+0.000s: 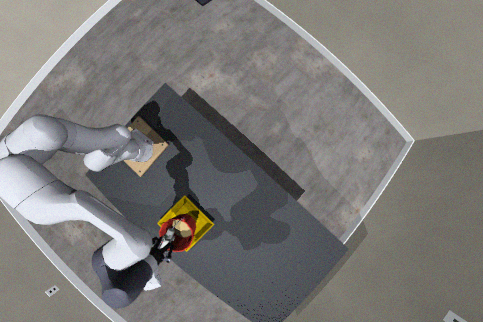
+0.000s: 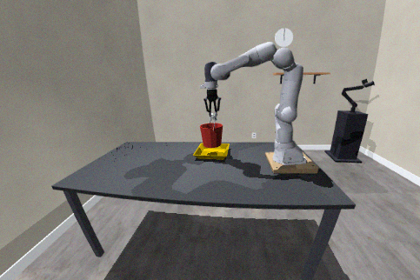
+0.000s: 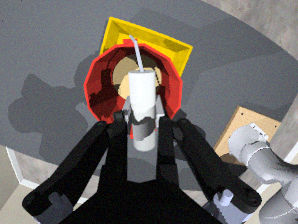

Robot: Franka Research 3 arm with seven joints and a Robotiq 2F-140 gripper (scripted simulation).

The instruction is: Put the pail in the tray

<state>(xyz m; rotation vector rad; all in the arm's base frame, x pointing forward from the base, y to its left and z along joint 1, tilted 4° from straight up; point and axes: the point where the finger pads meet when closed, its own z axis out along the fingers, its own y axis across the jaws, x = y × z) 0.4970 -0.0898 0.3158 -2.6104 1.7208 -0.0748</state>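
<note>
Above the yellow tray [image 2: 210, 151] you have the gripper [image 2: 212, 114] pinching the white grip of the handle [image 3: 143, 94], fingers closed on it. Your red pail [image 2: 211, 135] hangs upright over the tray, its base at the far rim.

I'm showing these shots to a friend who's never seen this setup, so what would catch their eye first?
First, the red pail, the brightest thing in the room, standing upright over the small yellow drip tray near the far edge of the dark table. Next, the white arm reaching over from its wooden base, its black tool directly above the pail and shut on the handle's white grip.
</note>
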